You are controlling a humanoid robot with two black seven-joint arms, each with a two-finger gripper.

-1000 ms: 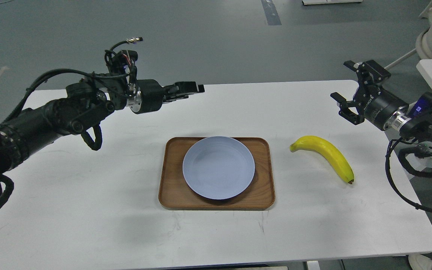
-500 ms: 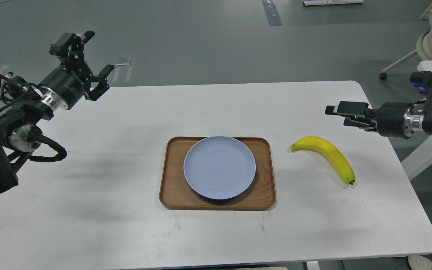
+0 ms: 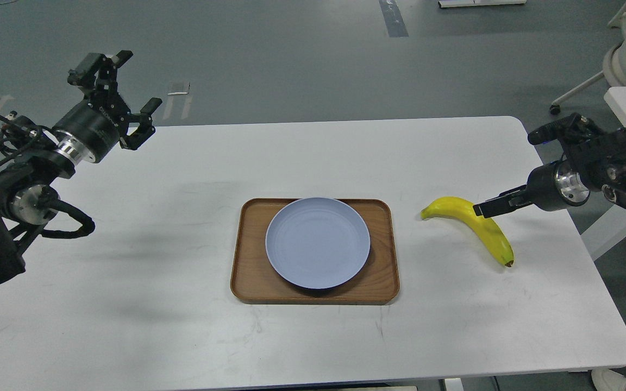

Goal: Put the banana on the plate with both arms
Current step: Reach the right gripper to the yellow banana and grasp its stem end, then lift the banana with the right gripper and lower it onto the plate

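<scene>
Listing the head view, the only one on hand.

Item, banana (image 3: 473, 225): lies flat on the white table (image 3: 182, 326), right of the wooden tray (image 3: 383, 282) and apart from it, stem end toward the tray, dark tip toward me. Not on the plate (image 3: 317, 242), which sits bare inside the tray.

Item, right gripper (image 3: 488, 208): reaches in from the right edge and overlaps the banana's middle in this view. Whether it touches the peel or hangs just above it I cannot tell. It shows side-on as one thin dark blade, so I cannot tell how far its fingers stand apart, nor whether anything is between them.

Item, left gripper (image 3: 120, 106): raised over the far left corner of the table, well apart from banana and plate. Fingers spread wide, nothing held.

Risks, as I judge them:
- The right fingers may press on the curved back instead of straddling it; the fruit would then roll or skid toward the table's right edge.
- A pinch near the middle with too much force could bruise or split the peel.
- A grip off the balance point would let one end droop and catch the tray's raised rim on the way across.
- The left arm is far away; if it is to help, a late or crossing approach could knock the plate askew.
</scene>
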